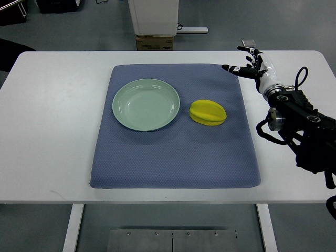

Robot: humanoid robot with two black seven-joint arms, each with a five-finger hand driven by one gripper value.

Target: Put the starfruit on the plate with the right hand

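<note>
Starfruit (208, 112) lies on the blue mat (173, 157), a little right of the frame's centre, with nothing touching it. Its long axis runs roughly left to right across the picture, tilted slightly so the right end sits a touch lower than the left; the ridges follow the same line. Just to its left, apart from it by a narrow strip of mat, sits the pale green plate (146, 104), round and bare inside. The mat covers the middle of the white table (47, 136).

The right hand (251, 64) hangs at the upper right of the frame, above the mat's far right corner and well apart from the fruit. Its fingers (234, 69) are spread and holding nothing, pointing toward the left of the picture. The arm behind it, dark with cables, runs down to the right edge of the frame. A cardboard box (155, 42) stands on the floor beyond the table's far edge.
</note>
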